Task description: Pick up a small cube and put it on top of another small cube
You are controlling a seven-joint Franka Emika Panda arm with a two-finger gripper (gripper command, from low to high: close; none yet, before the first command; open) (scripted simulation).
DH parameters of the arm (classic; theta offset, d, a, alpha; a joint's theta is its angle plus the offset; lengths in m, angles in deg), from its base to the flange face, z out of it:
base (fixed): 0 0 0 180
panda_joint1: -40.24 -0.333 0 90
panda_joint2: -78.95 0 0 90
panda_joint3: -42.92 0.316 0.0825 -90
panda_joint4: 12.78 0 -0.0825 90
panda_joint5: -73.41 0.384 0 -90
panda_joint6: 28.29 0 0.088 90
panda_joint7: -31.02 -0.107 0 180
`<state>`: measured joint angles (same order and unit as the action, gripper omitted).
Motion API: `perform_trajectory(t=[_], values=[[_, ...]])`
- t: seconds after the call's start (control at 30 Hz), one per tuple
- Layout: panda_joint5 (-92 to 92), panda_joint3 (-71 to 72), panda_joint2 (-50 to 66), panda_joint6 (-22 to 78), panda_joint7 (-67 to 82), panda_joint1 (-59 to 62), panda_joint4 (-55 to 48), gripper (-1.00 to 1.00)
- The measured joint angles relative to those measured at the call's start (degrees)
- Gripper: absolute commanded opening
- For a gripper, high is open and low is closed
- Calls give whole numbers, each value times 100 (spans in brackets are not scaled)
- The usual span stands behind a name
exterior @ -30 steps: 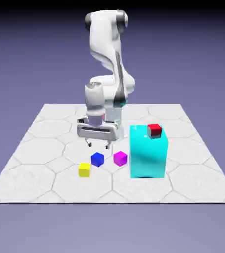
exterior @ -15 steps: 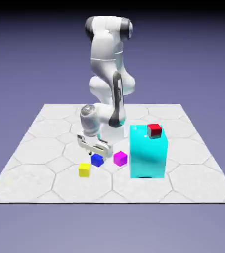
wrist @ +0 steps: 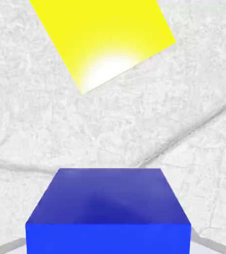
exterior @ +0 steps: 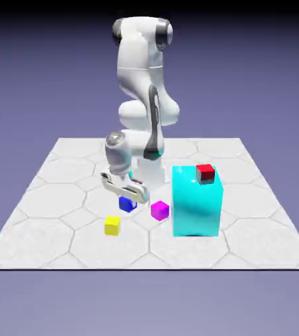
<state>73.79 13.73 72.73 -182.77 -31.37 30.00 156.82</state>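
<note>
The small dark blue cube [exterior: 127, 204] hangs just above the table, and my gripper [exterior: 128, 199] is shut on it, with the hand tilted. It fills the bottom of the hand view as a large blue cube [wrist: 108, 213] and hides my fingertips. The small yellow cube [exterior: 112, 226] rests on the table a short way off, nearer the front and toward the exterior view's left. The hand view shows the yellow cube [wrist: 102, 37] at its top, apart from the blue one.
A magenta cube [exterior: 160, 210] sits on the table just to the exterior view's right of the gripper. Beyond it stands the large cyan block [exterior: 196, 207] with a red cube [exterior: 206, 173] on top.
The hand came down from above onto the blue cube and closed on it. The cube now sits slightly higher in the exterior view than half a second ago.
</note>
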Motion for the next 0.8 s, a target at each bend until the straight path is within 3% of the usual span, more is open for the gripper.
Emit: perform_trajectory(t=[0.07,0.5,0.7,0.73,0.8], values=[[-235,-170,-141,105,-165,-97,20,-100],[-608,1140,403,1529,3065,1177,-1839,-100],[-213,1357,1440,383,3347,1358,-1702,-100],[-180,1374,1528,287,3370,1373,-1691,100],[-183,1372,1528,285,3368,1371,-1691,100]])
